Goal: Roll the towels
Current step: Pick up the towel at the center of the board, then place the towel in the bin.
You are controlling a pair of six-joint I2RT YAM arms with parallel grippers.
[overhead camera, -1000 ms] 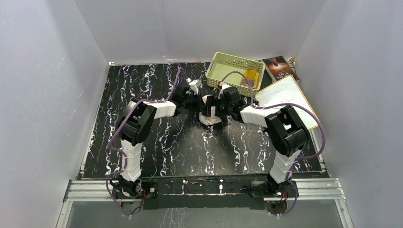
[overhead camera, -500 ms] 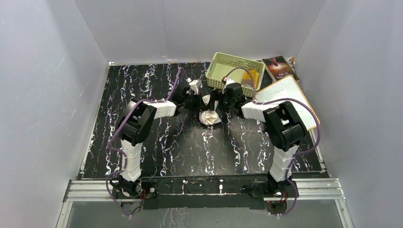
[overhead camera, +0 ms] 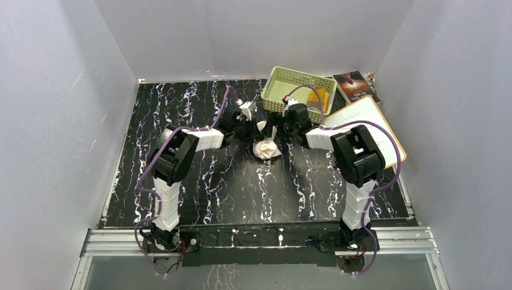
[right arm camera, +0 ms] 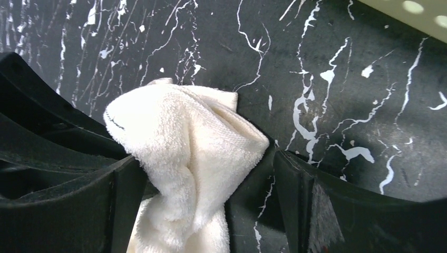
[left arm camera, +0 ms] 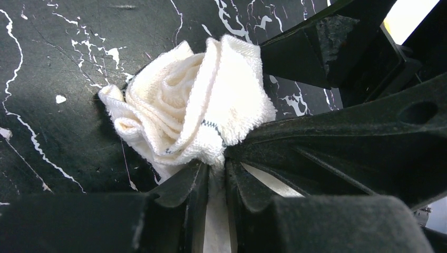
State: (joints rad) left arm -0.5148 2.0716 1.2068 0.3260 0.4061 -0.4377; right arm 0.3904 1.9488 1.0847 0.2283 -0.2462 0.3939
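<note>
Green basket [overhead camera: 302,74], book [overhead camera: 356,86], white board [overhead camera: 362,112] beyond the cream towel [overhead camera: 266,148]

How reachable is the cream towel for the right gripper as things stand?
Likely yes: the right gripper stands open with the cream towel between its fingers, nothing else in the way; the left gripper is shut on it.

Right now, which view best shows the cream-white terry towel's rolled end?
Left wrist: the cream-white terry towel shows its spiral layers close up. Right wrist shows only its outer side; top external, a small white lump.
</note>
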